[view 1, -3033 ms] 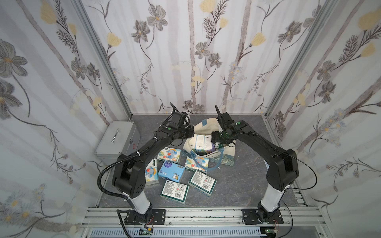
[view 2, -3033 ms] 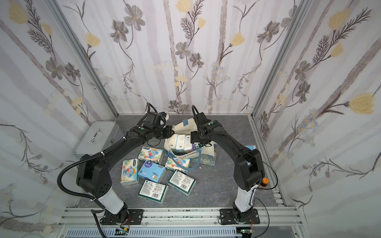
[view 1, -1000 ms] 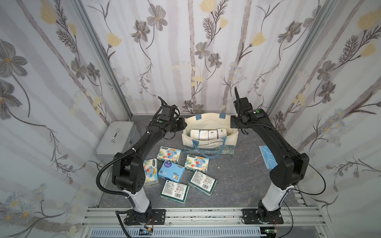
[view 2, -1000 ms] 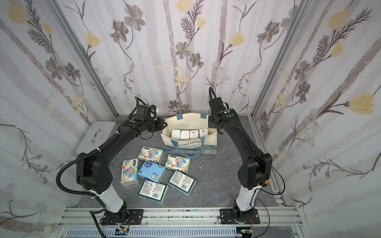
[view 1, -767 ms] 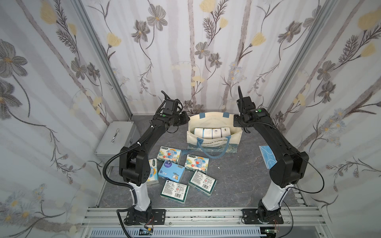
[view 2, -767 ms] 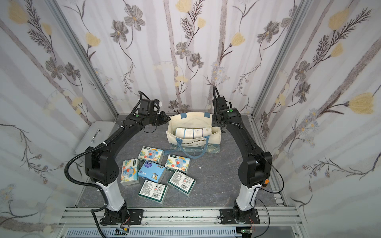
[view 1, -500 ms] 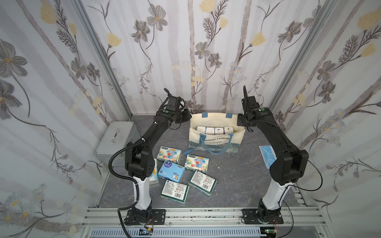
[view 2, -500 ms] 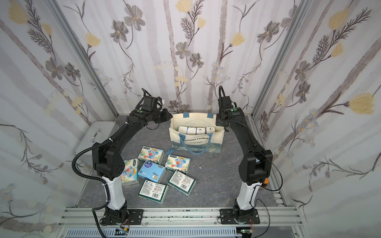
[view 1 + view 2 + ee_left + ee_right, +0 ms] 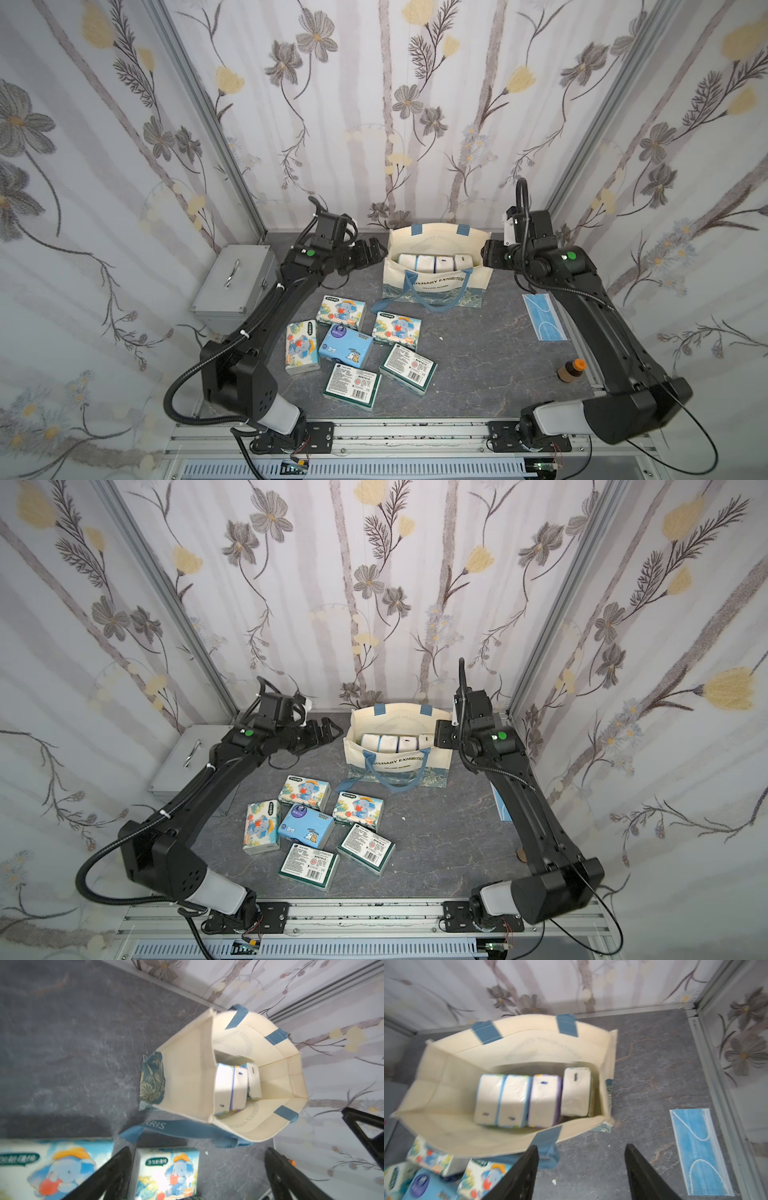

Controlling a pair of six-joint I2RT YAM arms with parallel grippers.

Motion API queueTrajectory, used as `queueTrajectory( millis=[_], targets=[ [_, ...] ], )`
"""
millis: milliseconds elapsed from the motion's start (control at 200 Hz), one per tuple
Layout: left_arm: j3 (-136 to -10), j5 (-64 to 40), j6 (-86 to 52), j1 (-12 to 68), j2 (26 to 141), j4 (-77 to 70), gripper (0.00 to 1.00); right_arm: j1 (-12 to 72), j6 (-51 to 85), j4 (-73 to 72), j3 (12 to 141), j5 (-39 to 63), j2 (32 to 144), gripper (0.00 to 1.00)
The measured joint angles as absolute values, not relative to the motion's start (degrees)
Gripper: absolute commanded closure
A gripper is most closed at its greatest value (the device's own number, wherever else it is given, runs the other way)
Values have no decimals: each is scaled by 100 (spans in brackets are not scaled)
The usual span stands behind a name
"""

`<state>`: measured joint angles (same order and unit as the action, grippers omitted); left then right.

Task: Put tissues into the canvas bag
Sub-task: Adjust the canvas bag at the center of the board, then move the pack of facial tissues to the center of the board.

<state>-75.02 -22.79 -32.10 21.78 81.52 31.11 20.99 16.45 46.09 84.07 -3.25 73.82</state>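
Four tissues [image 9: 434,262] stand on end in a row inside the canvas bag [image 9: 436,291], which sits upright and open near the back wall; six loose packs [image 9: 345,347] lie clustered on the table [image 9: 478,353] in front of it, none of them touched by either arm; by visible count the task is under half complete.

Both pincers are empty; the left gripper [image 9: 371,252] hangs just beside one end of the bag with jaws spread wide; the right gripper [image 9: 581,1148] hangs beside the opposite end, jaws apart.

Limits of observation: the bag's near wall covers the lower part of the bagged packs in both top views; whether anything lies beneath them cannot be told; both wrist views are blurred; the right arm partly covers the face mask [image 9: 498,808] in a top view.
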Motion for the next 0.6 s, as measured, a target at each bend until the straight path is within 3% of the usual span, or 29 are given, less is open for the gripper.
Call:
queueTrajectory(
  millis=[135,325,600],
  targets=[
    [-5551,-2121,-3760,2633,6584,2716,0,3288,1817,4427,7378,-145,6608,35],
    [-4150,-1417,-4423,3601,4703,2825,0,4853,2412,4141,6062,165,6584,35],
    [-3306,-362,-6549,4123,2823,4790,0,5625,3009,3551,5935,303,7627,32]
  ],
)
